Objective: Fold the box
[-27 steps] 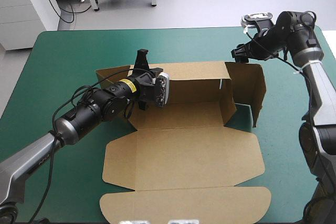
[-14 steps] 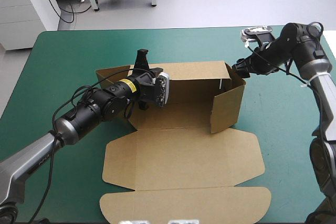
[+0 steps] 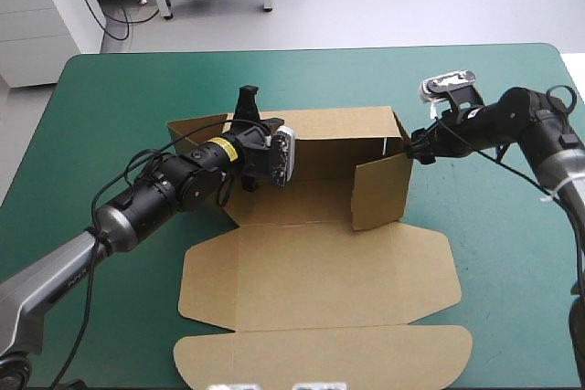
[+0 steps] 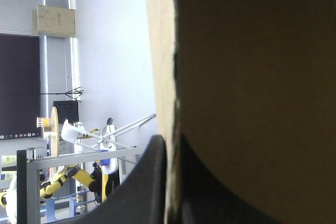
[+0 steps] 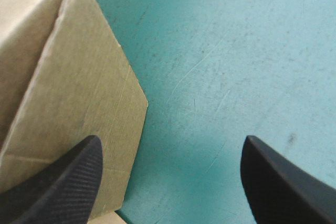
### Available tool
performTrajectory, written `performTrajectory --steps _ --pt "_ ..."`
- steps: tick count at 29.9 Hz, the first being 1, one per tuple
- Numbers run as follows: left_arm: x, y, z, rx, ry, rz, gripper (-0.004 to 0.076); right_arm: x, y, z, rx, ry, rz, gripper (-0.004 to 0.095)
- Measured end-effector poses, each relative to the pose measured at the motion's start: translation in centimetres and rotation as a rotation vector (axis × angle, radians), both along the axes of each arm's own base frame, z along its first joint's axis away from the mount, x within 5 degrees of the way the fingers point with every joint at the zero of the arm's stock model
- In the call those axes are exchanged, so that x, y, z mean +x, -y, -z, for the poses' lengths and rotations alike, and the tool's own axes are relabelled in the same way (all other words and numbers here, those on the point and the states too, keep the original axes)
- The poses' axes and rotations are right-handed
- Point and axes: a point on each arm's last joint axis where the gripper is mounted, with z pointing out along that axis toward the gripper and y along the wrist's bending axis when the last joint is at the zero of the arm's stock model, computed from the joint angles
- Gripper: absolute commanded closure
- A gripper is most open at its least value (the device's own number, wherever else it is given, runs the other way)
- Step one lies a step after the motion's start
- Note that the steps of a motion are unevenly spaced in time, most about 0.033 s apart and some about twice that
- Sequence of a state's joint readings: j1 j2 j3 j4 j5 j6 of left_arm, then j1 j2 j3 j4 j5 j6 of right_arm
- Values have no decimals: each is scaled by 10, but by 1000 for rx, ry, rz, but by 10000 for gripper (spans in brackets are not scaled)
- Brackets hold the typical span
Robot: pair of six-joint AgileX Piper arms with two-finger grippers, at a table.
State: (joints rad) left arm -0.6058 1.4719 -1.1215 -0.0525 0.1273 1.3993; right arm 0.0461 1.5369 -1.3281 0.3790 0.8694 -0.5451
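We are standing up the walls of the brown box [image 3: 320, 271], lying between our two pincers on the teal-green table [image 3: 119, 98]: the left pincer [image 4: 170, 182] is clamped on the back wall [image 3: 338, 139], and the right pincer [image 5: 172, 145], fingers wide apart, has the side flap [image 3: 379, 191] just beside one finger [image 5: 58, 182]. Next we think the right pincer must push that flap in until it stands square, ready to tuck. Earlier the flap hung wide open; now it has swung in across the box's end.

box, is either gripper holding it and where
The left gripper is shut on the box, at the top edge of its back wall, near the left end. The right gripper is open, holding nothing.
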Motion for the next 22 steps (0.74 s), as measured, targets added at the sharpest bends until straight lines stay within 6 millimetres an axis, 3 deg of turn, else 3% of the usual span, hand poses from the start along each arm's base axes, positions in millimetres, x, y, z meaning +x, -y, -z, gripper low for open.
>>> performTrajectory --steps 9,22 --pt "0 0 1 -1 1 0 731 -32 -2 20 24 95 -38 230" --pt "0 0 0 -4 6 -1 732 -40 -4 29 20 31 -96 230"
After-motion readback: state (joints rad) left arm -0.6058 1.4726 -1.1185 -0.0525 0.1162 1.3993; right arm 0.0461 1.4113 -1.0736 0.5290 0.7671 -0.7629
